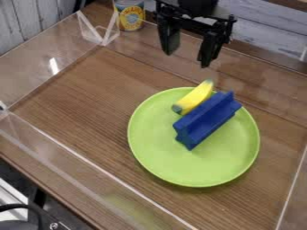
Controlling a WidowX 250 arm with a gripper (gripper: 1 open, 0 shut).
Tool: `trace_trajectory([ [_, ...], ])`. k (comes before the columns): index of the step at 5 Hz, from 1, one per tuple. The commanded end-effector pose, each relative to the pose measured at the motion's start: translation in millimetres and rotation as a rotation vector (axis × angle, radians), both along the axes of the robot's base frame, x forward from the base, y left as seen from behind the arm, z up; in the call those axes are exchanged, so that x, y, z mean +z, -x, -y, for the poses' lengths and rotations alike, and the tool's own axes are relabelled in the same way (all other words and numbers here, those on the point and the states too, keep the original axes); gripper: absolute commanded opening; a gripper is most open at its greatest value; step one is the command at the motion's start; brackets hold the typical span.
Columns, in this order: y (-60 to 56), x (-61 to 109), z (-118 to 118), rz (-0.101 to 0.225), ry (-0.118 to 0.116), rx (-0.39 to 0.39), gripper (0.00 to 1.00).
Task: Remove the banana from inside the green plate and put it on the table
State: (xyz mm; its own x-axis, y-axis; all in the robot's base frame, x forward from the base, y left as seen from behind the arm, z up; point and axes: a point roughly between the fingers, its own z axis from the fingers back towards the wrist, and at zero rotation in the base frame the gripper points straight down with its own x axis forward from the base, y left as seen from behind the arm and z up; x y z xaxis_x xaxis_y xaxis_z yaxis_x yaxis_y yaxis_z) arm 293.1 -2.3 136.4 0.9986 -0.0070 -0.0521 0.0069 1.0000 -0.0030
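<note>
A small yellow banana (195,95) with a dark greenish tip lies inside the green plate (162,148), at its far edge, touching a blue ridged block (206,121) that rests beside it in the plate. The plate sits on the brown wood-grain table (84,90), right of centre. My black gripper (188,43) hangs above and behind the plate, its two fingers pointing down and standing apart with nothing between them. It is clear of the banana, which lies a short way below and in front of it.
Clear acrylic walls (42,54) border the table on the left, back and right. A yellow-and-white object (129,16) stands behind the back wall at top centre. Bare wood stretches to the left of the plate.
</note>
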Motion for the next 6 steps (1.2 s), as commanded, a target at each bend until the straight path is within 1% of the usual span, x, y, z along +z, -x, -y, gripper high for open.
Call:
trace_trajectory([
  [1, -0.8, -9.8, 3, -0.01, 0.001, -0.036, 1.0],
  [2, -1.6, -25.6, 6, -0.005, 0.0, -0.083, 1.0],
  [4, -6.7, -47.4, 8, 0.003, -0.004, -0.108, 1.0],
  [6, -9.3, -63.7, 10, 0.005, -0.005, -0.125, 1.0],
])
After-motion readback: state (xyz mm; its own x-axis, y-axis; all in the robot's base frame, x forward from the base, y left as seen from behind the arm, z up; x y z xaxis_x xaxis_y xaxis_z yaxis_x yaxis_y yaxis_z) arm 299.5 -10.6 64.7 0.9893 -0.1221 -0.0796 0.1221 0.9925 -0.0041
